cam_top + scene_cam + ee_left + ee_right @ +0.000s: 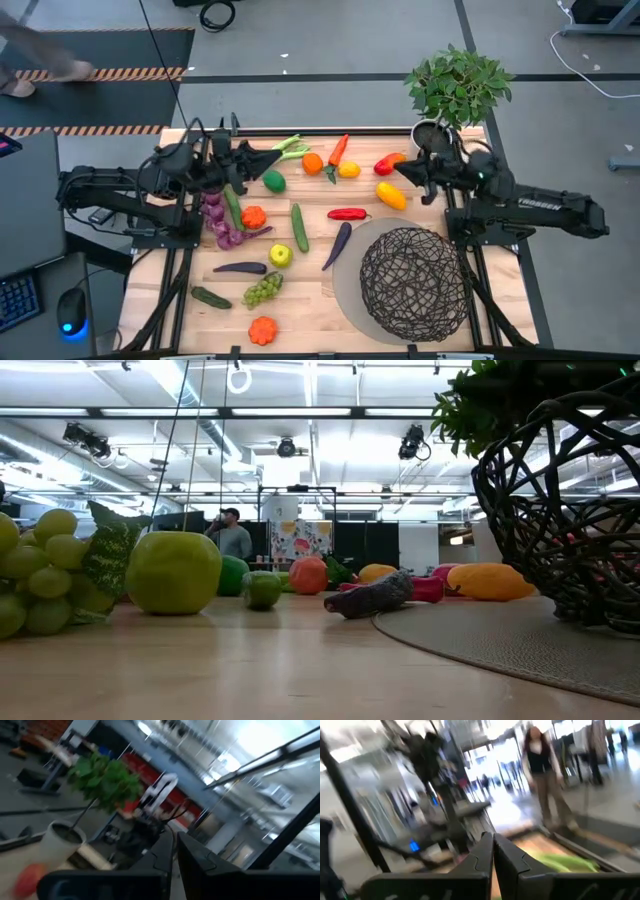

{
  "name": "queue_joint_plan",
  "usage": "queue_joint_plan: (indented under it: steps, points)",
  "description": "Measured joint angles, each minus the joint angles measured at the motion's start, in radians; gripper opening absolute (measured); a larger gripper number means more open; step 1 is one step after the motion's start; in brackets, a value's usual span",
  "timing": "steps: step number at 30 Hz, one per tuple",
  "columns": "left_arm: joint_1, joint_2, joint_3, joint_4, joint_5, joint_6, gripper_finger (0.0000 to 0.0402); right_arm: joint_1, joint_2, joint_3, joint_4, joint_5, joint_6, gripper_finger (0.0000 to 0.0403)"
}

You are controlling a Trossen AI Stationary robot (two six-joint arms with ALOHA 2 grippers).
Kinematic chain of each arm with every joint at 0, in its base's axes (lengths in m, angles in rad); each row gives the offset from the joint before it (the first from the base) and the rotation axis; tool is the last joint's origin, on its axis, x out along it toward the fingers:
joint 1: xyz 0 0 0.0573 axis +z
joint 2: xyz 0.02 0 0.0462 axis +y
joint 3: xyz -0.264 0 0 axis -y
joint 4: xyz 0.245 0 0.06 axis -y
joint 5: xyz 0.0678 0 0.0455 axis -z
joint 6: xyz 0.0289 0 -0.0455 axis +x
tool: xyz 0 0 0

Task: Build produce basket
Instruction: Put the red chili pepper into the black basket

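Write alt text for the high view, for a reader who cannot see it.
Seen from above, a wooden table holds an empty dark wire basket on a round grey mat at the near right, with toy produce scattered left and behind it. The left gripper and right gripper hover near the far edge, holding nothing, the right one beside a potted plant.
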Motion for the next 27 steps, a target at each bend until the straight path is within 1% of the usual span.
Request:
queue_joint_plan:
  steps: [3, 5, 8, 11, 14, 17, 19, 21, 23, 27]
  points:
    - [0.0, -0.001, 0.0, 0.042, 0.0, -0.001, 0.0036, 0.0, 0.112, 0.187, -0.23, 0.0, -0.066, 0.0019]
    - [0.0, -0.001, 0.0, 0.05, 0.0, -0.008, 0.0038, 0.0, 0.193, 0.303, -0.362, 0.0, -0.071, 0.0019]
    - [0.0, -0.001, 0.0, 0.046, 0.0, -0.007, 0.0037, 0.0, 0.304, 0.449, -0.537, 0.0, -0.032, 0.0019]
    - [0.0, -0.001, 0.0, 0.044, -0.001, 0.015, 0.0033, 0.0, 0.393, 0.546, -0.647, 0.0, 0.035, 0.0019]
    - [0.009, -0.001, 0.0, 0.043, -0.049, 0.112, 0.0034, 0.001, 0.451, 0.591, -0.639, -0.001, 0.086, 0.0019]
    - [0.011, -0.001, 0.0, 0.044, -0.101, 0.126, 0.0043, 0.001, 0.488, 0.618, -0.633, -0.001, 0.185, 0.0019]
    - [0.015, -0.001, 0.0, 0.041, -0.116, 0.158, 0.0055, 0.001, 0.502, 0.619, -0.601, -0.001, 0.265, 0.0019]
    - [0.016, -0.002, 0.0, 0.015, -0.116, 0.187, 0.007, 0.001, 0.51, 0.619, -0.568, -0.001, 0.347, 0.0019]
    - [0.016, -0.001, 0.0, -0.049, -0.116, 0.197, 0.0091, 0.001, 0.518, 0.62, -0.536, -0.001, 0.412, 0.0019]
    - [0.016, -0.001, 0.0, -0.212, -0.113, 0.14, 0.0146, 0.001, 0.527, 0.62, -0.489, -0.001, 0.478, 0.0019]
